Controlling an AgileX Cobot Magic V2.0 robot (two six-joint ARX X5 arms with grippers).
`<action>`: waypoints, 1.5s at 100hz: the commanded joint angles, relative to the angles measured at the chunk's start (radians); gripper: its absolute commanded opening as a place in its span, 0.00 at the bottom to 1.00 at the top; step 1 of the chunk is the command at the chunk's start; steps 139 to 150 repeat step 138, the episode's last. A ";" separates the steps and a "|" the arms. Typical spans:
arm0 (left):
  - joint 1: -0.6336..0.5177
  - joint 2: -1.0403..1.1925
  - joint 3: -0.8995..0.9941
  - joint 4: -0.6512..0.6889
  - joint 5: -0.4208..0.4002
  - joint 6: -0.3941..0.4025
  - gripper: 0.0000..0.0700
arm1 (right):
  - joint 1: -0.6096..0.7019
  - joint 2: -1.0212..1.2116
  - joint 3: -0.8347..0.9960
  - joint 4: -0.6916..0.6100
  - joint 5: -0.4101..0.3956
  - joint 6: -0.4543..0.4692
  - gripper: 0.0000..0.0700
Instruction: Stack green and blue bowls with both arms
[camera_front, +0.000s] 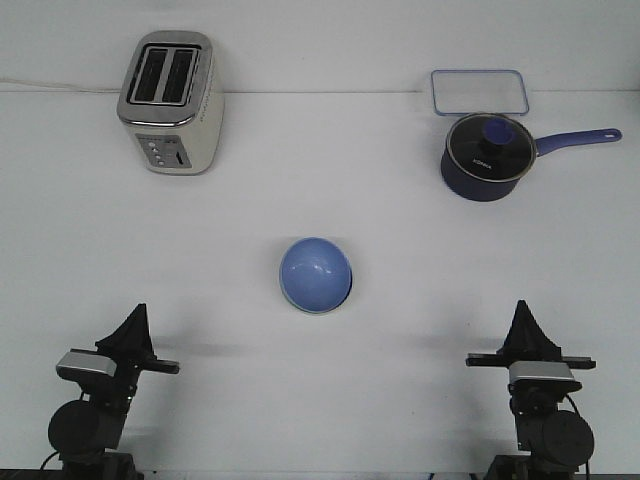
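Note:
The light blue bowl (315, 273) sits upside down at the middle of the table. A thin pale mint edge, the green bowl (340, 300), shows along its lower right rim, so the blue bowl appears to rest over the green one. My left gripper (137, 314) is low at the front left, its fingers together in a point, holding nothing. My right gripper (521, 310) is low at the front right, fingers together as well and empty. Both are well apart from the bowls.
A silver two-slot toaster (170, 100) stands at the back left. A dark navy saucepan (485, 157) with a glass lid and a handle pointing right stands at the back right. A clear rectangular container (479, 92) lies behind it.

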 joint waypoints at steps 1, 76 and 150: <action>0.000 -0.002 -0.020 0.011 0.002 -0.001 0.01 | 0.001 0.000 -0.009 0.016 0.004 0.016 0.00; 0.000 -0.002 -0.020 0.011 0.002 -0.001 0.01 | 0.001 0.000 -0.039 0.044 0.003 0.044 0.00; 0.000 -0.002 -0.020 0.011 0.002 -0.001 0.01 | 0.001 0.000 -0.039 0.044 0.003 0.044 0.00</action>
